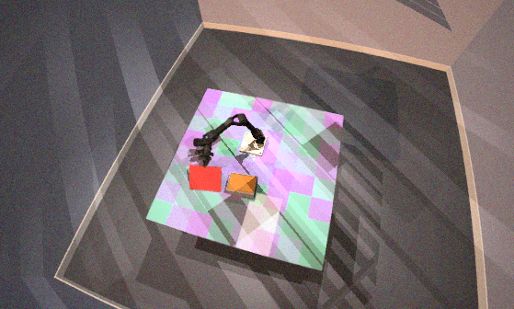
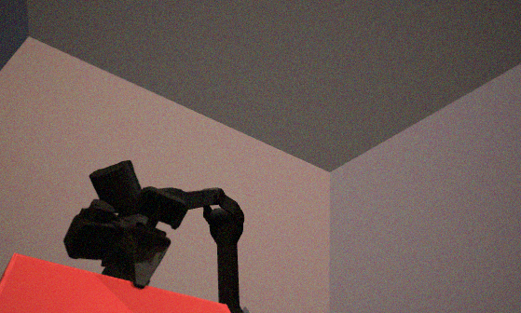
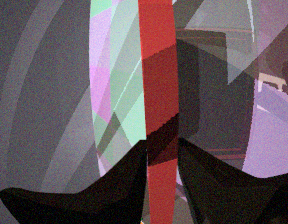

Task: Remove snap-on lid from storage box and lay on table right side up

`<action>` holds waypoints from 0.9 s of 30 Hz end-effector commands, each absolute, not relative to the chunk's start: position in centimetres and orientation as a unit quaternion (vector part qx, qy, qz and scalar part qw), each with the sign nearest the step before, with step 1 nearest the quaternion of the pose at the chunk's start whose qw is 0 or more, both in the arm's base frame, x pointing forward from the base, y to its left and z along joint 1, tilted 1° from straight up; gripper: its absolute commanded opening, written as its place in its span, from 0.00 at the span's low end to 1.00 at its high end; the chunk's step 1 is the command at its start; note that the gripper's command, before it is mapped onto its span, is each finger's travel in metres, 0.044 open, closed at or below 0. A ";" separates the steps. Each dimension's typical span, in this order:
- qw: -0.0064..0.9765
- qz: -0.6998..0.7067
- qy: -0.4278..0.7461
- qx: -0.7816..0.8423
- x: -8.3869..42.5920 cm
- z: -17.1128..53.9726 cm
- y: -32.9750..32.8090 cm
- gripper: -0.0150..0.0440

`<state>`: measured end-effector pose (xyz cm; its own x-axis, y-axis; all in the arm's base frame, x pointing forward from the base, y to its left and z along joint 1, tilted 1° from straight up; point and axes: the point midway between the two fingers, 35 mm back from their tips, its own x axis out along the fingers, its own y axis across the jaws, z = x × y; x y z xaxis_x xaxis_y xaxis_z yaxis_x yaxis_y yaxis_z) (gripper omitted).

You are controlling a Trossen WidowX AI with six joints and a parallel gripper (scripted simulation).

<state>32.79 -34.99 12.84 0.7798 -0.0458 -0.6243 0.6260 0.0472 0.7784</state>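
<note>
The red lid [image 1: 205, 179] [image 2: 99, 295] [image 3: 160, 75] is off the box and held up by one edge, its broad face showing in the top view. The wrist view looks at it nearly edge-on, as a long red strip. My gripper [image 1: 205, 164] [image 2: 140, 283] [image 3: 161, 145] is shut on that edge, one dark finger on each side. The storage box [image 1: 242, 184] stands to the right of the lid in the top view, uncovered, with orange inside. The lid's exact height and tilt are hard to tell.
The arm's pale base plate [image 1: 246, 148] is on the chequered table [image 1: 300, 179], behind the box. The table's left edge runs close to the lid in the top view. Striped shadows and light patches cross the table.
</note>
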 end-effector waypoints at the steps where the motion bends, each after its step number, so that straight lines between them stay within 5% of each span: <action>1: 0.676 -0.251 0.234 0.653 32.6 11.2 -34.8 0.25; 27: 0.676 -0.251 0.234 0.653 32.6 9.1 -34.9 0.25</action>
<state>32.56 -35.50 11.26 0.7858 -0.0589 -0.6157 0.6183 0.0520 0.7842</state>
